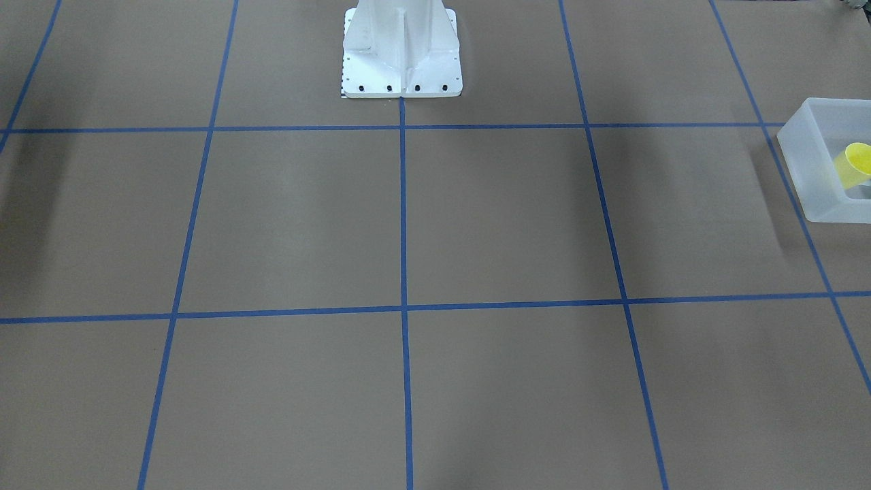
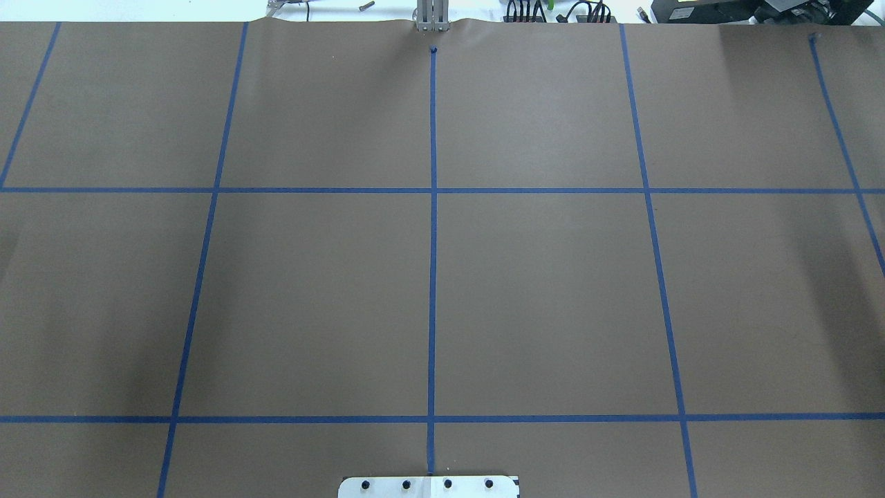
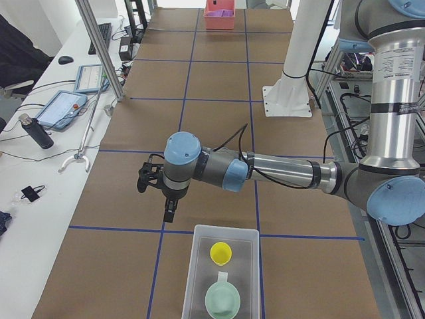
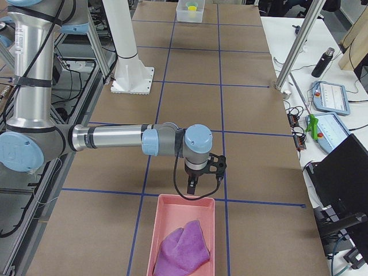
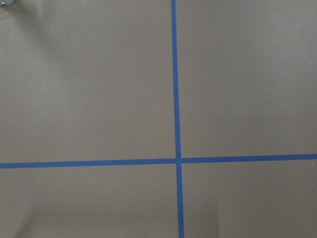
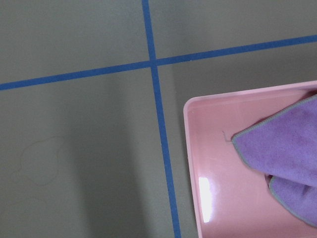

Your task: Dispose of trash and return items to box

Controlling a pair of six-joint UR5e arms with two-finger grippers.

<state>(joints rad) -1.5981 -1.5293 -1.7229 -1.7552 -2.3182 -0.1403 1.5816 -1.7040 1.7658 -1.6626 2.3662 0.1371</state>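
Note:
The frosted-white box (image 3: 199, 276) stands at the table's left end. In it are the yellow cup (image 3: 221, 252), upright, and the mint-green bowl (image 3: 222, 300). The box (image 1: 816, 170) and cup (image 1: 856, 163) also show at the front-facing view's right edge, and far off in the exterior right view (image 4: 191, 11). My left gripper (image 3: 170, 212) hangs above the table just short of the box's near-left corner. My right gripper (image 4: 191, 185) hangs just above the rim of a pink tray (image 4: 167, 230). Both grippers show only in side views, so I cannot tell whether they are open or shut.
The pink tray (image 6: 198, 148) at the table's right end holds a purple cloth (image 6: 292, 148), also seen in the exterior right view (image 4: 183, 247). The white robot base (image 1: 401, 51) stands at the table's back middle. Brown paper with blue tape lines (image 2: 433, 277) covers the table.

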